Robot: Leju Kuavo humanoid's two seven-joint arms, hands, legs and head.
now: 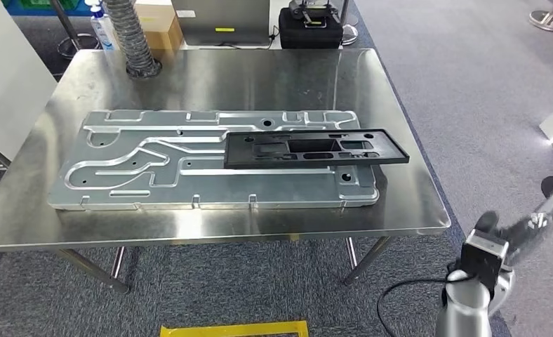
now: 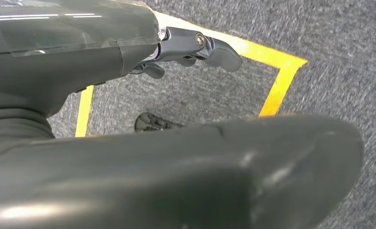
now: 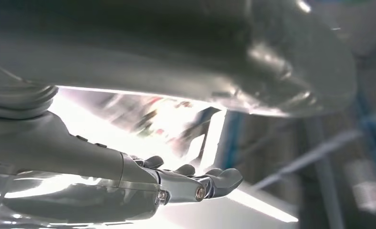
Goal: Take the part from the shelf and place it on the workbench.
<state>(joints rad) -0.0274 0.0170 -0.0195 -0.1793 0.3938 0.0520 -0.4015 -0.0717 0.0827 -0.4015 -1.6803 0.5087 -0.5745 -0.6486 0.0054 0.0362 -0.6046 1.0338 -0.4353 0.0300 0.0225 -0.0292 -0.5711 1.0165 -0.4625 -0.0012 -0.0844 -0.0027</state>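
At the upper left of the head view a grey ribbed hose [image 1: 135, 38] stands on the steel bench [image 1: 274, 81], with a blue-capped bottle [image 1: 102, 28] and a cardboard box [image 1: 160, 24] behind it. Across the middle of the bench lies a large silver machined plate [image 1: 154, 165], its grooves and cut-outs facing up. On the right half of that plate rests the black part [image 1: 316, 149], a flat, slotted rectangular frame. Its long axis runs left to right across the picture, almost in line with the plate, with the right end reaching a little past the plate's edge over bare steel. It lies flat, open face up.

The part looks like moulded plastic, so probably light and stiff; with all those openings the thin ribs may flex or crack under a hard squeeze. The solid long edges or the right end that stands clear of the plate look like the safest places to take hold. It might slide easily on smooth metal.

At the lower right of the head view the right arm [image 1: 484, 270] is raised beside the bench, hand pointing up. In the right wrist view the right hand [image 3: 195, 183] holds nothing, fingers lightly curled and apart. In the left wrist view the left hand [image 2: 195, 47] hangs over carpet and yellow floor tape [image 2: 281, 81], likewise empty with fingers loosely bent.
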